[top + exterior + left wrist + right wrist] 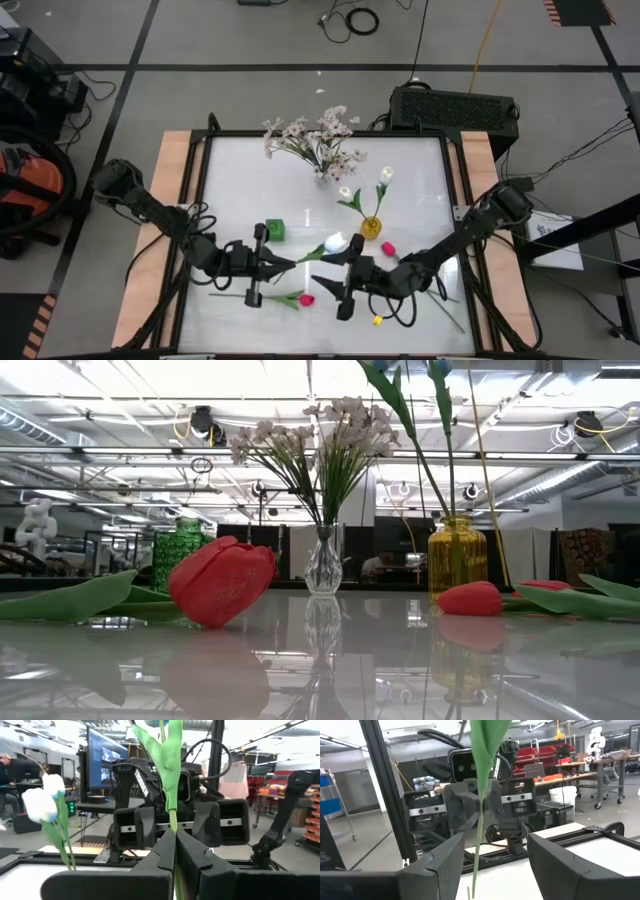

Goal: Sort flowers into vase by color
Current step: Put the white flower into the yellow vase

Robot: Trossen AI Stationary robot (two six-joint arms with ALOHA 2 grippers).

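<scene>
My left gripper (pixel 292 262) (pixel 175 834) is shut on the green stem of a white tulip (pixel 335 241) above the table's middle. My right gripper (pixel 322 283) (pixel 495 852) faces it, open, with a finger on either side of the same stem (pixel 476 847), not touching it. Two white tulips (pixel 345 192) stand in the yellow vase (pixel 371 227) (pixel 455 555). Pale blossom sprays (pixel 315 135) stand in the clear vase (pixel 323 565). Three magenta tulips (pixel 307 298) (pixel 388 248) lie flat on the table. My left gripper pinches the white tulip's stem (pixel 173 822) between its two fingers, just below a long leaf. The fingers come level from the table's left and lie across the stem. The tulip is lifted clear of the table, with its blossom toward the far right.
A green vase (pixel 275 231) (pixel 180 550) stands just beyond my left gripper. A small yellow thing (pixel 377 320) hangs on my right arm's cable. The white table top (pixel 240 180) has a dark frame and wooden side boards.
</scene>
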